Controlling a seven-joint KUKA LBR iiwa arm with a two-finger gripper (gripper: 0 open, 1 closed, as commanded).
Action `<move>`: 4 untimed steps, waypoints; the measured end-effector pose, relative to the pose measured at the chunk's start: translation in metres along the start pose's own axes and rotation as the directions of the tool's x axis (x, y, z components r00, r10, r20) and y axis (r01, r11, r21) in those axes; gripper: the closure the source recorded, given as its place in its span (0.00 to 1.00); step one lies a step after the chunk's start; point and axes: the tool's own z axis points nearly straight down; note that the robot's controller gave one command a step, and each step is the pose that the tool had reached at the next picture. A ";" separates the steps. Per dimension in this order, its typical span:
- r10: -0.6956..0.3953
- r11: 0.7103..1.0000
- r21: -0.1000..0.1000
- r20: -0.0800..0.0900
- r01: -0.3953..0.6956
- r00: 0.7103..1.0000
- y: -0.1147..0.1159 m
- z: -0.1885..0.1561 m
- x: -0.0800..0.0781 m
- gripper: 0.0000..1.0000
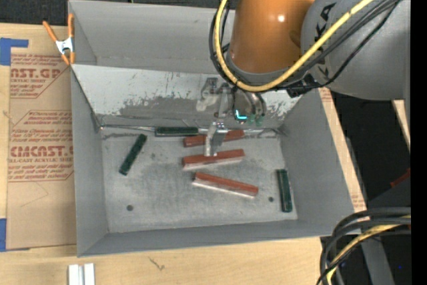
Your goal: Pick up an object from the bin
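Jaws' spacing cannot be told; the gripper (215,143) stands low toward the bin's (133,87) back wall, over the middle red-brown bar (230,157), probably lined up to straddle its narrow width.

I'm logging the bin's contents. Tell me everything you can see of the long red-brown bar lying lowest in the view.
The long red-brown flat bar lies flat on the bin's grey metal floor, mid-bin, slanting down toward the view's right. Its top is reddish-brown, with a pale strip along its lower edge; material unclear. A shorter red-brown bar lies just above, apart; only the floor touches the long bar.
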 end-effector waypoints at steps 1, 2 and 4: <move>0.001 1.000 -0.001 0.008 -0.001 1.000 0.000 -0.004 -0.002 0.00; -0.049 0.999 0.001 0.011 0.049 0.999 -0.014 0.060 0.023 0.00; -0.251 0.968 0.003 0.037 0.251 0.967 -0.039 0.157 0.030 1.00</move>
